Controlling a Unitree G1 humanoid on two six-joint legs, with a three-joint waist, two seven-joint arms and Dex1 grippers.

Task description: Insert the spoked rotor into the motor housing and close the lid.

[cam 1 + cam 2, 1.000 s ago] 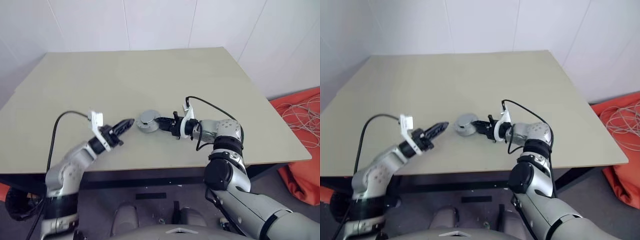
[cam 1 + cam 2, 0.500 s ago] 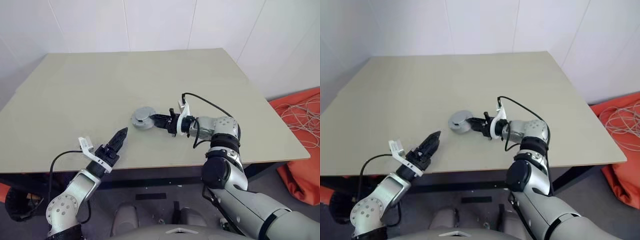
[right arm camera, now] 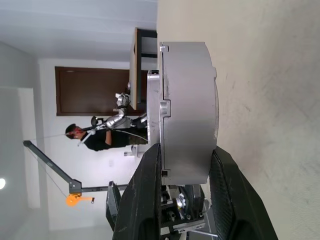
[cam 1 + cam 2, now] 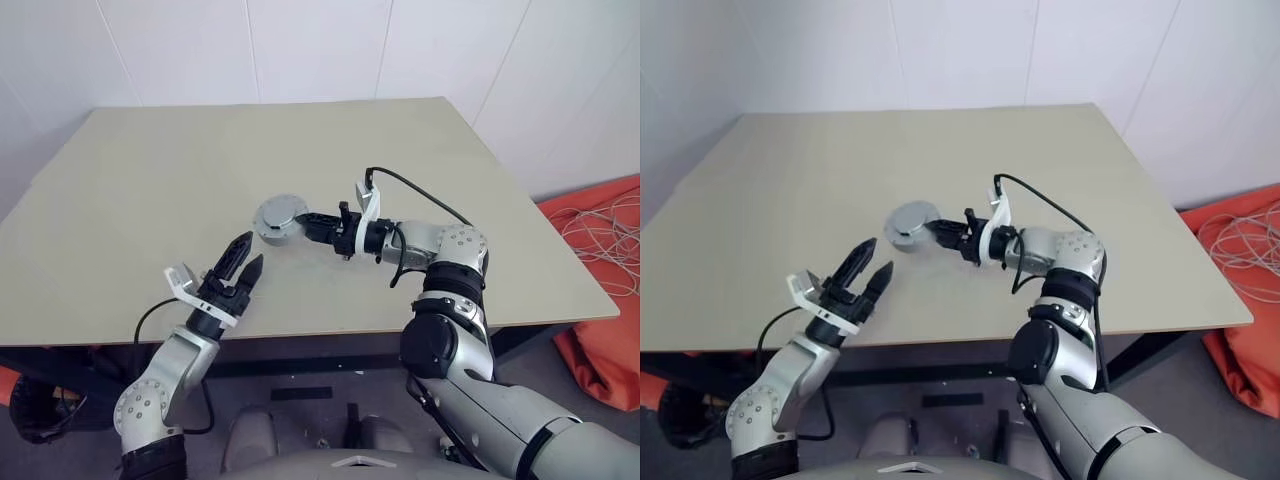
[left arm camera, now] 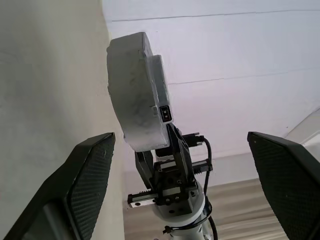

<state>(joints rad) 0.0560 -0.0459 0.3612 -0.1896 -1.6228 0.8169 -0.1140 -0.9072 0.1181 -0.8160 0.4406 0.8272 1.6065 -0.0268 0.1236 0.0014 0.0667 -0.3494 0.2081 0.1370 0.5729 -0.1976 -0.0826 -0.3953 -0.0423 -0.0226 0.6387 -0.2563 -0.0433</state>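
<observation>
My right gripper (image 4: 308, 226) is shut on the motor housing (image 4: 272, 234), a short silver cylinder that it holds by the side over the middle of the beige table (image 4: 150, 180). The flat grey lid (image 4: 279, 212) covers the housing's top. In the right wrist view the two black fingers (image 3: 148, 190) clamp the housing (image 3: 187, 100) from both sides. The spoked rotor is hidden. My left gripper (image 4: 250, 251) hovers open and empty near the table's front edge, pointing at the housing (image 5: 136, 85) from a short way off.
The table's front edge (image 4: 300, 335) runs just under both arms. An orange cloth with white cables (image 4: 605, 250) lies on the floor to the right. A person (image 3: 95, 137) stands far off in the right wrist view.
My left gripper drew back from the housing toward the front edge, rolled and opened. My right gripper lifted the housing and carried it slightly left.
</observation>
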